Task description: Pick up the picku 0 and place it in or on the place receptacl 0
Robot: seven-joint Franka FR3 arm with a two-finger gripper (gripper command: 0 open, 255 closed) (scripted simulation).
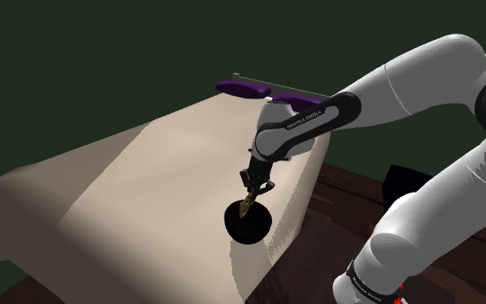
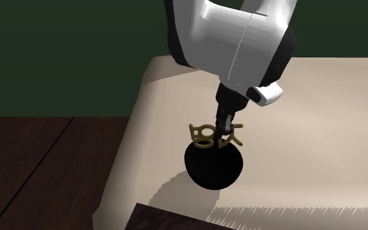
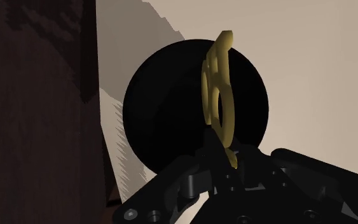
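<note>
Tool point(image 2: 225, 132) clamps a gold ornament point(image 2: 202, 136); black bowl point(image 2: 214, 171) sits just below. Best to lower straight down and release gently.

White print on dark forearm band point(image 1: 306, 119), just up the arm from gripper point(image 1: 255, 192): looks like "FRANKA EMIKA". More white print on lower dark band point(image 1: 366, 288), far from gripper, unreadable. Gold cut-out piece point(image 2: 214, 136) clasped in gripper: letter-like shapes, can't read.

White arm point(image 1: 422, 78) with dark joints point(image 1: 346, 110), black pincer point(image 1: 255, 190).
</note>
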